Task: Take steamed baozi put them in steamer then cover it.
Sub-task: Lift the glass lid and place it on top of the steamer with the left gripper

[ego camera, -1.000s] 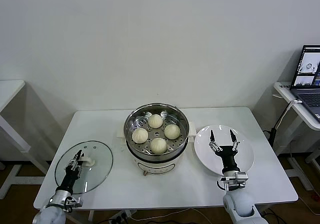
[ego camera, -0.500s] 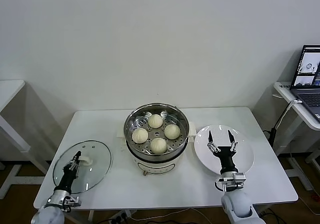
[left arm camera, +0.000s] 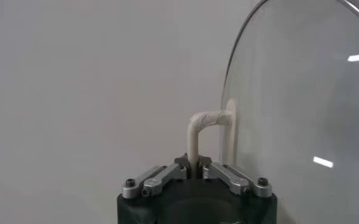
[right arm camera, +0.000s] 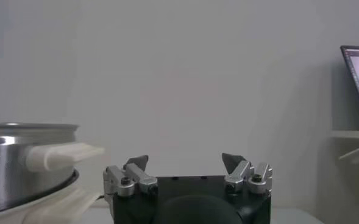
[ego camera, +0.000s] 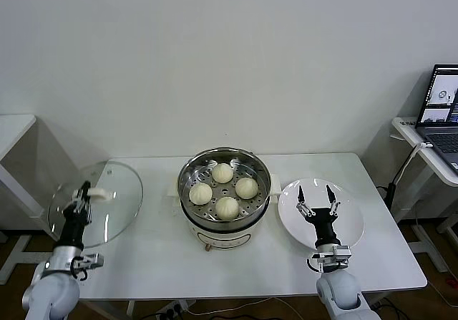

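Several cream-white baozi (ego camera: 223,188) lie on the perforated tray inside the steel steamer (ego camera: 224,224) at the table's middle. My left gripper (ego camera: 80,197) is shut on the white handle (left arm camera: 199,130) of the glass cover (ego camera: 107,200), which hangs tilted on edge above the table's left end, clear of the surface. The handle's thin bar sits pinched between the jaws of this gripper (left arm camera: 193,167) in the left wrist view, with the cover's glass (left arm camera: 301,109) beside it. My right gripper (ego camera: 318,201) stands open over the white plate (ego camera: 351,227), holding nothing.
A steamer side handle (right arm camera: 60,155) and steel wall (right arm camera: 14,164) show beside the right gripper (right arm camera: 184,163). A laptop (ego camera: 442,109) sits on a side table at the far right. Another table edge (ego camera: 11,130) stands at the far left.
The left gripper has closed on the cover's handle and lifted the cover off the table, up and to the left, tilting it on edge. The right arm has stayed still.
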